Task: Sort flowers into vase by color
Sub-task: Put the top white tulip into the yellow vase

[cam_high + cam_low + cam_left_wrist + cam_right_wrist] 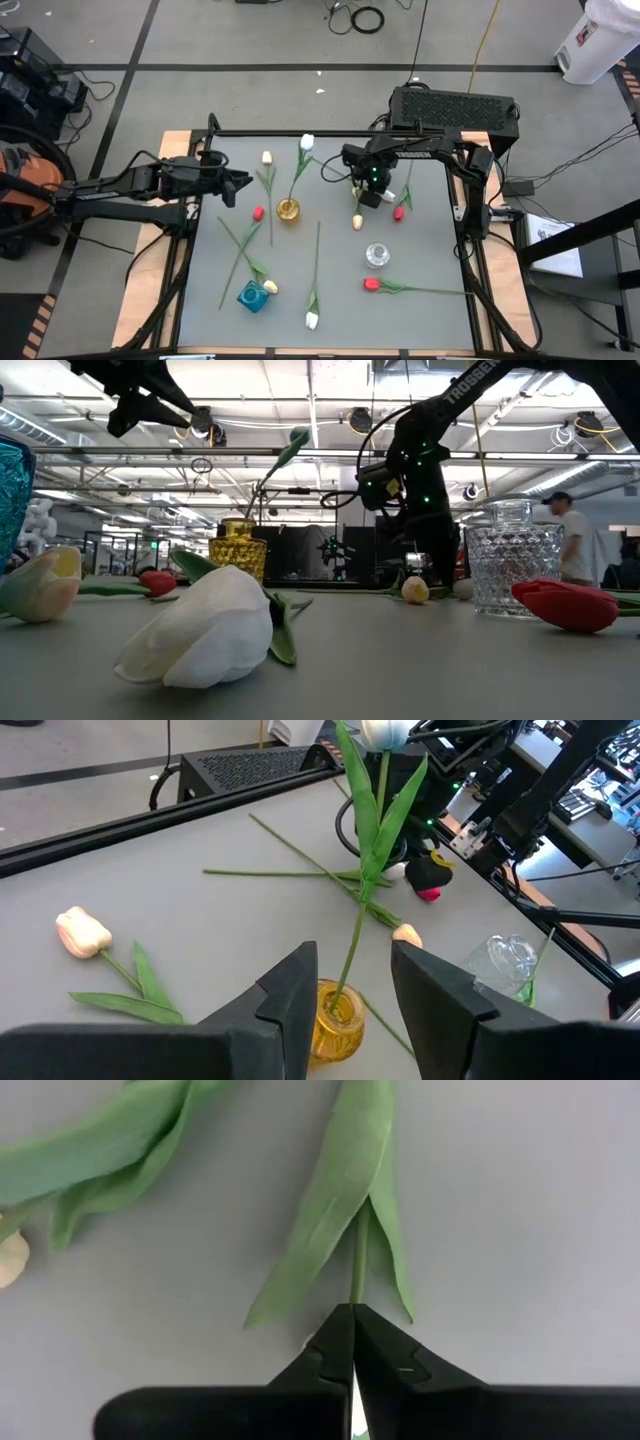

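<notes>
Several artificial tulips lie scattered on the grey table [420, 320]. A white tulip [307, 142] stands with its stem in the yellow vase [288, 210]. The blue vase [253, 296] and the clear vase [377, 255] hold nothing. My right gripper [368, 196] points down at the table's far right part and is shut on a tulip stem. A pale yellow head [357, 221] and a red head [398, 213] lie close by. My left gripper [240, 185] hangs open above the table, left of the yellow vase [335, 1020], touching nothing. My right gripper [353, 1330] pinches a thin green stem [358, 1275] between its two fingertips, just below where two leaves [340, 1190] branch off. It comes from above, pointing down. The stem and leaves lie flat against the table; the flower's white head is partly hidden behind the fingertips.
Other tulips lie left of the yellow vase: a pale yellow one [267, 157] and a red one [258, 212]. Near the front edge are a yellow head [270, 287], a white one [312, 320] and a red one [371, 284]. A black frame bar [300, 133] runs along the far edge.
</notes>
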Motion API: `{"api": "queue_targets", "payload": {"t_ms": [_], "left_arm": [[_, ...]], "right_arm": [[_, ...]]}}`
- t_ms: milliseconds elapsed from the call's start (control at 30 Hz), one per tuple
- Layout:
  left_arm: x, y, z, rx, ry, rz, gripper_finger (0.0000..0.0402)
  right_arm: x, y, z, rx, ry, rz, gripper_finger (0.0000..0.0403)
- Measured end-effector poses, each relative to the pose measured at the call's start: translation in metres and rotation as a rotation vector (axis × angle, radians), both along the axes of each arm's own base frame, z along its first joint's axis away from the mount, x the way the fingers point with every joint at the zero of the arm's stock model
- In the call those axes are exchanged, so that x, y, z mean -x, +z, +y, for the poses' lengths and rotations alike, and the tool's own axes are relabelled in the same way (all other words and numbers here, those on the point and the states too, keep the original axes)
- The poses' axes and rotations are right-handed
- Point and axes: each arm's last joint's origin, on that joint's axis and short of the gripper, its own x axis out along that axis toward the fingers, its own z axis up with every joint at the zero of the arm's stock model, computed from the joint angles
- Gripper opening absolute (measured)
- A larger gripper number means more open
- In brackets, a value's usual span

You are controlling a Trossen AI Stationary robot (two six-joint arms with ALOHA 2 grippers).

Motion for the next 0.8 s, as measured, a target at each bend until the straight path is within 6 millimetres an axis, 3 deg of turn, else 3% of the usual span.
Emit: {"api": "queue_targets", "payload": {"t_ms": [500, 800], "left_arm": [[0.0000, -0.0001, 0.0000, 0.000, -0.001, 0.001, 0.0137], [0.0000, -0.0001, 0.0000, 0.000, -0.001, 0.001, 0.0137]], "right_arm": [[-0.0074, -0.0007, -0.0047, 0.065, -0.008, -0.070, 0.0123], [-0.0037, -0.0006, -0.0094, 0.090, -0.076, -0.045, 0.0141]]}}
